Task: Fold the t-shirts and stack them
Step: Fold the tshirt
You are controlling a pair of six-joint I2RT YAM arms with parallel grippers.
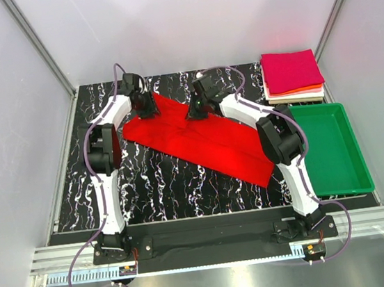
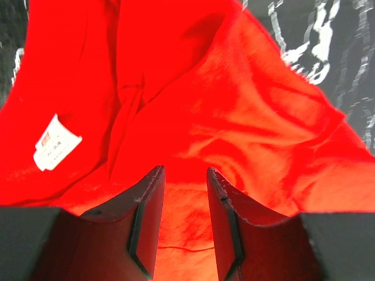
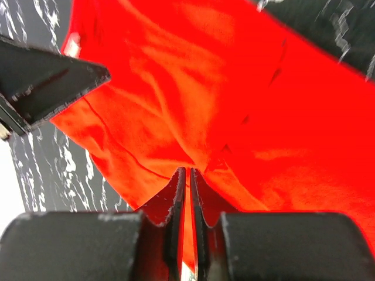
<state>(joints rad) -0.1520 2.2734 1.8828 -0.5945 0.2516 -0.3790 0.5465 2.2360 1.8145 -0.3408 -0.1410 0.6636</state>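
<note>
Right tool (image 3: pixel 187 171) pinching red t-shirt (image 1: pixel 206 142), left tool (image 2: pixel 185 171) parted over it

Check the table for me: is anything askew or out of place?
The red t-shirt lies diagonally and creased, its near corner ending beside the right arm. The magenta shirt sits slightly skewed on the stack. Otherwise nothing odd.

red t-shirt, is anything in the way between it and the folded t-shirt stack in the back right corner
Yes, the right arm is. Otherwise only black marbled table shows between the red t-shirt and the folded t-shirt stack; the green tray sits nearer, off that path. The right arm itself crosses above the shirt.
</note>
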